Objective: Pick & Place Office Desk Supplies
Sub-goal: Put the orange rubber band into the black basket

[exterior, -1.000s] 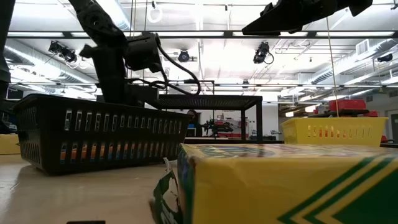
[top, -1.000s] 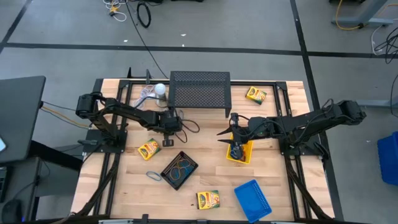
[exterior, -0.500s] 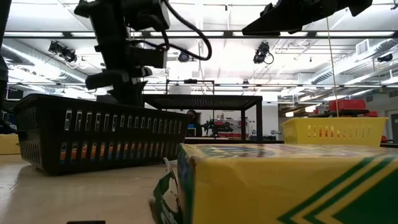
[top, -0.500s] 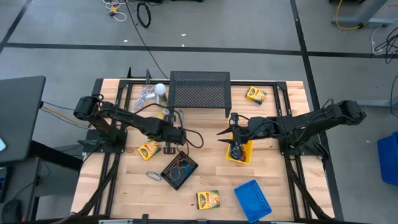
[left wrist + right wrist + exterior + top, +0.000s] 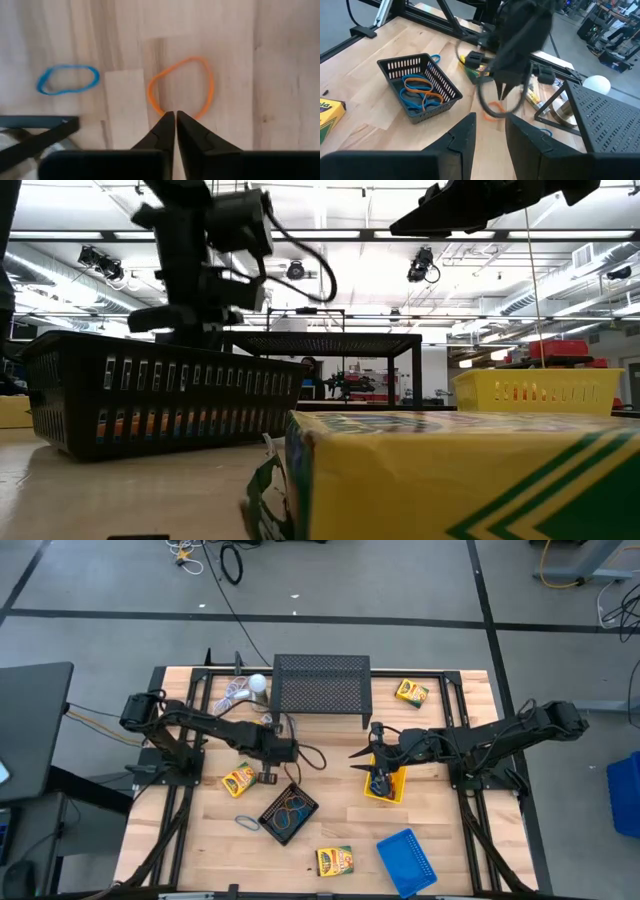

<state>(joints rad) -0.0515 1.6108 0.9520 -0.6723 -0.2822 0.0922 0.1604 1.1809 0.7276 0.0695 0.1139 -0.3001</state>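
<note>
An orange rubber band (image 5: 182,86) lies flat on the wood, with a blue one (image 5: 67,80) beside it. My left gripper (image 5: 175,115) hangs over the orange band's near side, pointing steeply down, fingers shut; it stands just far of the black tray (image 5: 288,812), which holds orange and blue bands (image 5: 417,92). My right gripper (image 5: 490,127) hovers open and holds nothing, beside the yellow tray (image 5: 388,788). Crayon boxes (image 5: 238,780) (image 5: 334,860) (image 5: 411,692) lie flat on the table. The blue tray (image 5: 407,860) sits near the front edge. My left gripper's shut fingertips (image 5: 167,120) cover the nearest stretch of the orange band's loop (image 5: 156,102), so I cannot tell whether they touch it. The rest of the loop lies flat and slack on the table.
A large black mesh stand (image 5: 322,685) stands at the table's far middle, with a white round object (image 5: 257,683) and its cord to its left. Another blue band (image 5: 247,822) lies left of the black tray. One crayon box (image 5: 460,480) fills the low view's foreground.
My left gripper has risen from behind the black tray and shifted a little toward the table's near edge, rolling slightly. My right gripper has kept still.
</note>
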